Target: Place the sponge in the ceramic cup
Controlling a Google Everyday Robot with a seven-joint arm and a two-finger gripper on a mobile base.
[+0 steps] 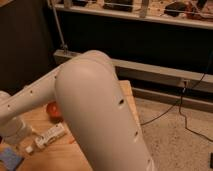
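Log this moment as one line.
stage: sponge not yet grasped | gripper: open, far left of view, near sponge | sponge: flat on table, not held | ceramic cup: not visible

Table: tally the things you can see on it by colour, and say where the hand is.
Blue: 1, sponge
White: 1, tube
Orange-red: 2, bowl and tip of carrot
Total: 4
Hand: at the left edge, near the sponge.
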